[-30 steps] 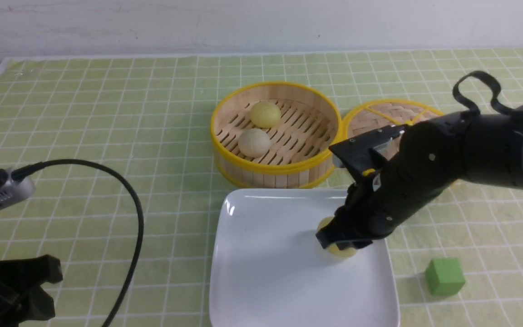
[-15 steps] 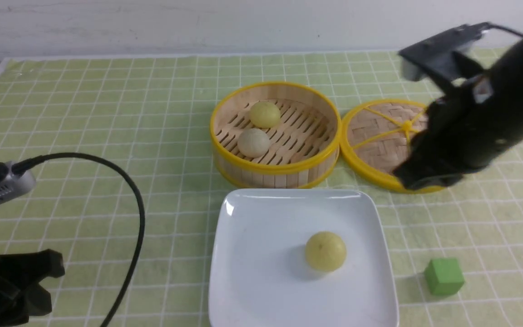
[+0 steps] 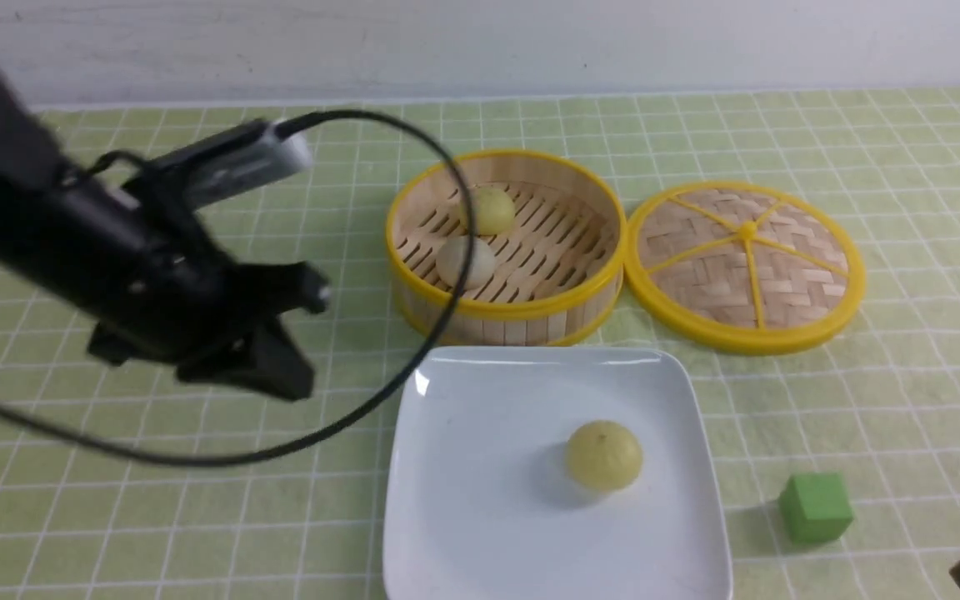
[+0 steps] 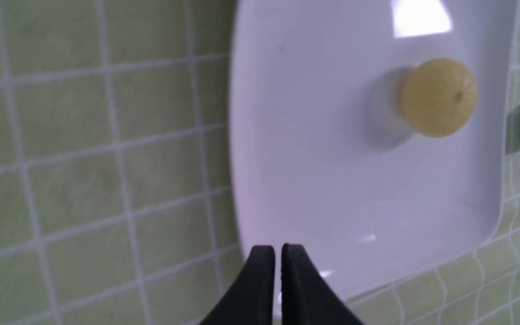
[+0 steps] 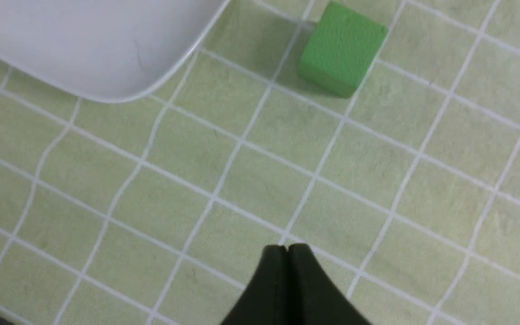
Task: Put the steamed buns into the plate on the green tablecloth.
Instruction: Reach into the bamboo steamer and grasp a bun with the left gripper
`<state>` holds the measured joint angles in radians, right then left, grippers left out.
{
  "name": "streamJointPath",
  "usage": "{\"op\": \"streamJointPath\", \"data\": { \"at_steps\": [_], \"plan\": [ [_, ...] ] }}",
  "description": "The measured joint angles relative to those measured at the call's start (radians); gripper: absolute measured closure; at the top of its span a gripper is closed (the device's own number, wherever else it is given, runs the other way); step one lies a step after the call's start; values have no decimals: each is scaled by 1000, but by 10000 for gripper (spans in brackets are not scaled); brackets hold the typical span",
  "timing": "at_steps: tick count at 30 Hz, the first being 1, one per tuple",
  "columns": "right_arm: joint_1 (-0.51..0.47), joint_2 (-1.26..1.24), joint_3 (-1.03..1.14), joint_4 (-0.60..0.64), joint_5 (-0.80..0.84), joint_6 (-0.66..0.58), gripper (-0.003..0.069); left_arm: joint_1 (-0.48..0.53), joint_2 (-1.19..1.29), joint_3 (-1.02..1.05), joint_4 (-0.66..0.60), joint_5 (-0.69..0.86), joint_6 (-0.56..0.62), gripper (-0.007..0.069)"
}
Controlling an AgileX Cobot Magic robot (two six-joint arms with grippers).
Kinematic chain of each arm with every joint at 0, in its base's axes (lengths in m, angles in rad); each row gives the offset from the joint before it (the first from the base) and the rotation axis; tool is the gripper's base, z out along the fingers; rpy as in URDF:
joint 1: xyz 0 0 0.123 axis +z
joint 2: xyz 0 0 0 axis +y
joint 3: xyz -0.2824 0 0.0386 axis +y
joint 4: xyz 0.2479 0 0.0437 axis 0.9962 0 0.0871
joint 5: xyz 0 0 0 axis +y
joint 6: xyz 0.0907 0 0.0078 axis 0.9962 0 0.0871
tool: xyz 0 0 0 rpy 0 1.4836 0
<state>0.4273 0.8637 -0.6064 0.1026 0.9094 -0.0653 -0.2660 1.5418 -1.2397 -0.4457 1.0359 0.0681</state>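
1. Your left pincer (image 4: pixel 278 248) is barely open, its two tips parted by a narrow gap with nothing between; your right pincer (image 5: pixel 287 247) is closed and empty.
2. You have three buns: one round pale yellow bun (image 3: pixel 604 456) on the single white, glossy square plate (image 3: pixel 480 533), and two, one yellow-green bun (image 3: pixel 492 211) and one greyish-white bun (image 3: pixel 462 263), inside one round yellow-rimmed bamboo steamer (image 3: pixel 522 312).
3. One round woven bamboo lid (image 3: pixel 705 287) and one green cube (image 3: pixel 816 507) lie on your light green, white-checked tablecloth (image 3: pixel 930 400).
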Motion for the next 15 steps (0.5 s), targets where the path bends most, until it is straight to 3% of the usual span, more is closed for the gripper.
{"op": "streamJointPath", "data": {
  "at_steps": [10,15],
  "plan": [
    [0,-40,7,13,-32,0,669,-143,468,-623,255,26,-186,217],
    [0,-40,7,28,-46,0,665,-181,652,-860,335,53,-191,137]
  ]
}}
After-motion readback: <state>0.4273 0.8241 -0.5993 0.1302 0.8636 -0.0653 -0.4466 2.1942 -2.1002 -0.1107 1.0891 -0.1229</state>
